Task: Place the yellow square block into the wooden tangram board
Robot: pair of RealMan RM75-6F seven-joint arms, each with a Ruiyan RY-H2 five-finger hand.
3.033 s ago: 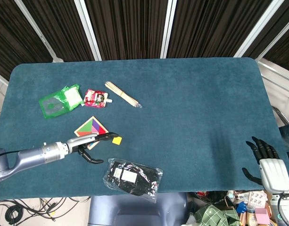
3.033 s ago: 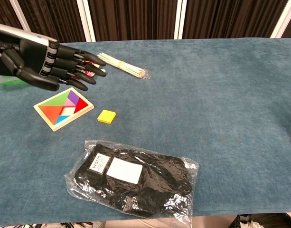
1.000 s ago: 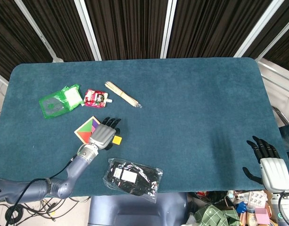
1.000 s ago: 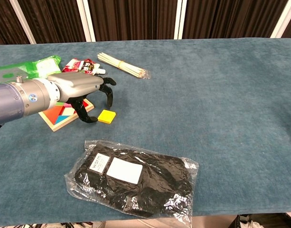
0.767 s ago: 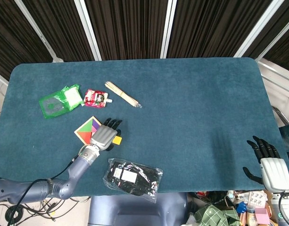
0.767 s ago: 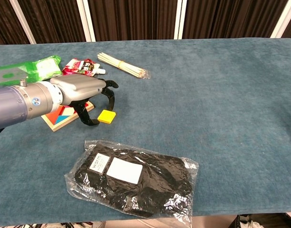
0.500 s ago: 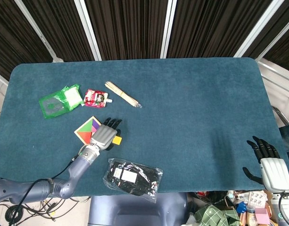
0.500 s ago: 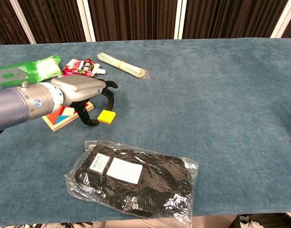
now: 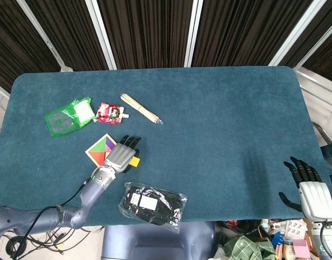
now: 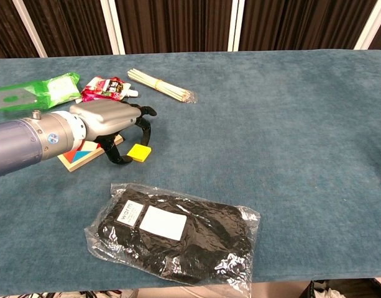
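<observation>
The yellow square block (image 10: 139, 152) lies flat on the blue cloth, just right of the wooden tangram board (image 10: 78, 158), which holds coloured pieces. My left hand (image 10: 109, 124) arches over the board's right part; its fingers curl down just above the block and the thumb reaches down at the block's left. The block rests on the table and is not lifted. From the head view the left hand (image 9: 121, 154) covers much of the board (image 9: 98, 148), with the block (image 9: 134, 161) at its fingertips. My right hand (image 9: 307, 187) hangs with fingers apart, off the table's right front corner, holding nothing.
A black item in a clear bag (image 10: 174, 233) lies just in front of the block. Behind the board are a green packet (image 10: 35, 90), a red pouch (image 10: 106, 88) and a bundle of wooden sticks (image 10: 160, 85).
The left hand came down from above the board and turned palm-down over the block three seconds ago; in the last second it only edged slightly rightward. Block and right hand have not moved.
</observation>
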